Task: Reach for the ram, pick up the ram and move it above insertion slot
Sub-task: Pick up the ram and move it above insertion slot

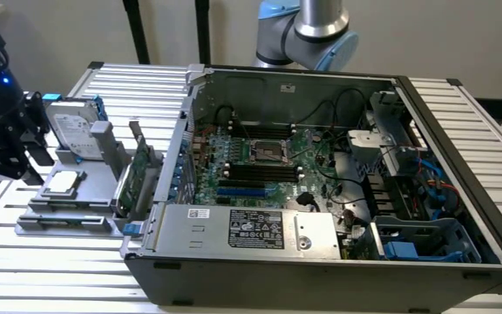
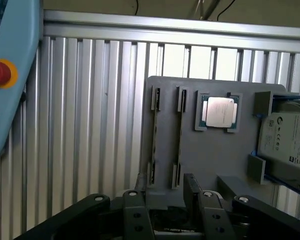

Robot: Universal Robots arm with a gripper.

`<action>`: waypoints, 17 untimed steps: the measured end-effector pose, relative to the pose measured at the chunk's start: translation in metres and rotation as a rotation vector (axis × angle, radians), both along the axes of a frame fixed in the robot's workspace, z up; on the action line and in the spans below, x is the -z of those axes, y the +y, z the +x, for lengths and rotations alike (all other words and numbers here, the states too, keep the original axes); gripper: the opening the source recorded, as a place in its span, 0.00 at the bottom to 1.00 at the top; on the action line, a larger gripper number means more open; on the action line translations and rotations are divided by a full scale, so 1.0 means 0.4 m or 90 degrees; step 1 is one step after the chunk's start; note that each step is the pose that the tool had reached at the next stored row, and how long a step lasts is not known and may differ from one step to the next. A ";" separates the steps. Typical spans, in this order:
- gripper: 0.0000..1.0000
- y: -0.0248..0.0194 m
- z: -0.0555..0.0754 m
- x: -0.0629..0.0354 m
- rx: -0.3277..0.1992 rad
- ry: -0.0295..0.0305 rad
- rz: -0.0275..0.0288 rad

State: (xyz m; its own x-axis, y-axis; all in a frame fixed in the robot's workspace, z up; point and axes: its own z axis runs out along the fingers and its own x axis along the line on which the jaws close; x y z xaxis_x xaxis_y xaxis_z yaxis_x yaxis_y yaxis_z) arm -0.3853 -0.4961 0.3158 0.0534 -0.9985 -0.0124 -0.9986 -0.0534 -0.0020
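Overhead, spread pincer (image 2: 164, 186) above gray tray (image 2: 215, 150) — pale drive label (image 2: 290, 137) illegible

Ram (image 1: 129, 188) on edge (green, thin)

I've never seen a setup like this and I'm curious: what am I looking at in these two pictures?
A grey-and-blue robot arm stands behind a ribbed metal table. One picture comes from a camera off the arm; the other from a camera on its wrist, looking past its dark tool, which is open and holds nothing. On the table sit an opened black computer case and a grey plastic holder carrying a silver hard drive with blue rails and a square metal-topped processor chip. A green circuit board stands on edge between holder and case.
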 end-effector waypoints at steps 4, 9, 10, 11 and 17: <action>0.42 0.000 -0.001 0.018 0.000 0.0000 0.0000; 0.42 0.000 -0.001 0.041 0.000 0.0001 -0.0001; 0.42 0.000 -0.001 0.045 0.000 0.0000 0.0000; 0.42 0.000 -0.001 0.050 0.001 0.0001 -0.0001; 0.42 -0.002 -0.005 0.077 0.003 0.0000 0.0000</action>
State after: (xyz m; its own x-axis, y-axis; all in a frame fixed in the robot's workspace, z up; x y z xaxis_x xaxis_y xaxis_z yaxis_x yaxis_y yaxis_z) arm -0.3872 -0.4967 0.2849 0.0492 -0.9987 -0.0124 -0.9988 -0.0492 -0.0020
